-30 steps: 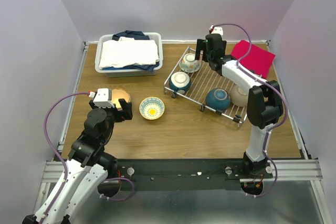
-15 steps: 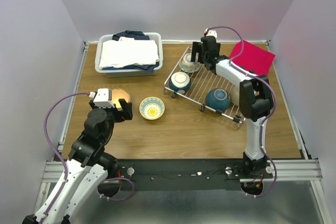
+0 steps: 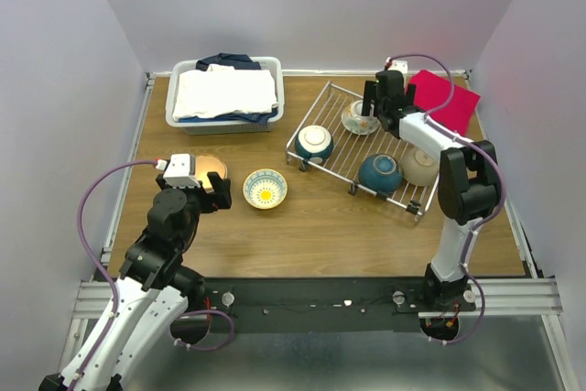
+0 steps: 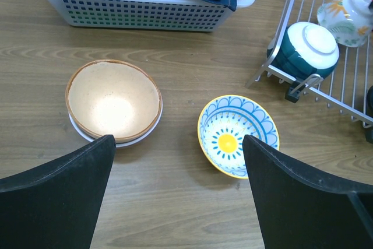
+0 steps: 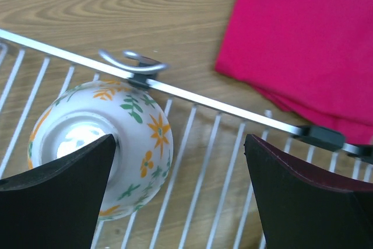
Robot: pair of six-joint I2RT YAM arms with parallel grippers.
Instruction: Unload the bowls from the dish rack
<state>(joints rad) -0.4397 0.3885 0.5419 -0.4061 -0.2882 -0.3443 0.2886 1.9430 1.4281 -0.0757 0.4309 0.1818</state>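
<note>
Table (image 3: 302, 226): wooden, with both arm bases at its near edge.
Left gripper (image 4: 178, 144): raised over the near-left part of the table, fingers spread wide and holding nothing.
Orange-lined bowl (image 4: 113, 100): upright near the left edge, just beyond the left gripper (image 3: 206, 191). It is nested in a lower bowl (image 4: 86, 137), of which only a white rim shows.
Yellow-and-blue patterned bowl (image 3: 265, 189): upright on bare wood, right of the orange-lined bowl and apart from it. It lies between that bowl and the rack.
Dish rack (image 3: 343, 148): silver wire, set at an angle across the right half of the table. Four bowls are on it.
Plain teal bowl (image 3: 379, 172): upside down near the rack's near edge.
Cream bowl (image 3: 420, 167): just right of the plain teal bowl, partly hidden by the right arm.
White-footed teal bowl (image 3: 314, 142): upside down at the rack's left corner.
Floral bowl (image 5: 102, 144): foot up on the wires by the rack's far rim, white with orange flowers and green leaves.
Right gripper (image 5: 179, 144): over the rack's far rim, fingers apart with wires and part of the floral bowl's side showing between them. One finger overlaps the floral bowl's side, and whether it touches cannot be told.
White bin (image 3: 220, 124): at the far-left corner, full of folded cloth.
Red cloth (image 3: 449, 103): flat at the far-right corner, beyond the rack.
</note>
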